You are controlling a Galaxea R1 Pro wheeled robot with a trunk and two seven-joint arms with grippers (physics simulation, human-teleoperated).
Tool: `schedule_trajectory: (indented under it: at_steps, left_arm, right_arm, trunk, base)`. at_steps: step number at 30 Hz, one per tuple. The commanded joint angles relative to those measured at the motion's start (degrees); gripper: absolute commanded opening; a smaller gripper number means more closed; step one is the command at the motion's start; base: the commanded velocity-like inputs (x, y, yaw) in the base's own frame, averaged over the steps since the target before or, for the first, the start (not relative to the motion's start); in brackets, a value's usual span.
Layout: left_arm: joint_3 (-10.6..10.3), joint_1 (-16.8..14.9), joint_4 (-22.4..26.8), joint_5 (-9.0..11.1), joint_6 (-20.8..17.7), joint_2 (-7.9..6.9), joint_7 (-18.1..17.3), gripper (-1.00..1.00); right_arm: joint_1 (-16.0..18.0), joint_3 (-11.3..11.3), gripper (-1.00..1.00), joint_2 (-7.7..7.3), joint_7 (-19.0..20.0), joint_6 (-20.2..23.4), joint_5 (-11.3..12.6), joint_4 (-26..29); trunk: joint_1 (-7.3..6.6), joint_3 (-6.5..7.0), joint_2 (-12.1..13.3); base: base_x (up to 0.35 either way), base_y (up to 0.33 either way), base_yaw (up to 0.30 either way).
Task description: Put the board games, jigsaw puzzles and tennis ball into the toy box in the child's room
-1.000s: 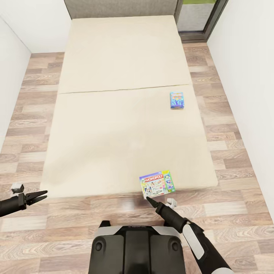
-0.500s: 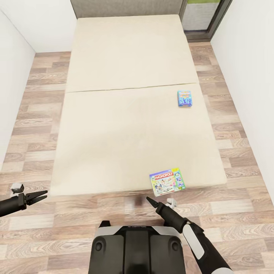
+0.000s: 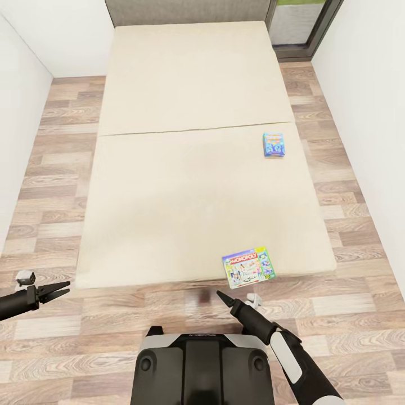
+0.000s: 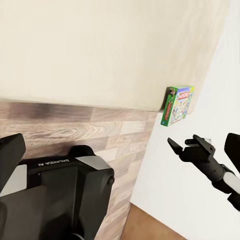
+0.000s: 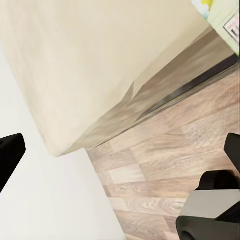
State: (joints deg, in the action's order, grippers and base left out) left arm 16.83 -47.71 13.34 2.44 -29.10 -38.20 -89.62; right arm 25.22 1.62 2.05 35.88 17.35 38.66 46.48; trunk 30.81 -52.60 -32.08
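Down low, the dark right gripper hangs over the wood-plank floor with its fingers wide open, just short of the cream bed. The colourful flat Monopoly board game box lies at the bed's near edge, near its right corner. A small blue game box sits by the right edge. Far left, the left gripper is parted, empty.

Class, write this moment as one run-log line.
phase: at bed foot | Monopoly box: bed near edge | blue game box: farther up | right gripper: short of Monopoly box, holding nothing | left gripper: over floor
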Motion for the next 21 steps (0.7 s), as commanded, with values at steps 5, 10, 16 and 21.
schedule_trajectory:
  at_steps: [5,10,16,21]
  left_arm:
    - [-0.2,0.0,0.0,0.3,-0.6,-0.03,-0.3,1.00]
    - [-0.2,0.0,0.0,0.3,-0.6,-0.03,-0.4,1.00]
    - [-0.3,0.0,0.1,0.3,-0.6,-0.15,-0.4,1.00]
    - [-0.2,0.0,0.1,0.4,-1.2,-0.51,-0.4,1.00]
  right_arm:
    - [0.0,-0.9,1.00,0.01,0.1,0.5,0.6,-1.2]
    - [0.1,-2.2,1.00,-0.09,0.3,0.3,0.6,-3.8]
    - [0.1,-3.4,1.00,-0.28,0.5,-0.2,0.6,-5.5]
    - [0.2,-3.9,1.00,-0.35,0.5,-0.3,0.7,-6.0]
  trunk:
    - [0.02,-0.04,-0.1]
    - [1.12,-0.94,-2.1]
    - [2.44,-2.02,-4.5]
    - [3.54,-2.91,-6.5]
  base:
    - [-0.002,0.002,0.000]
    - [0.000,0.000,0.000]
    - [0.000,0.000,0.000]
    - [0.000,0.000,0.000]
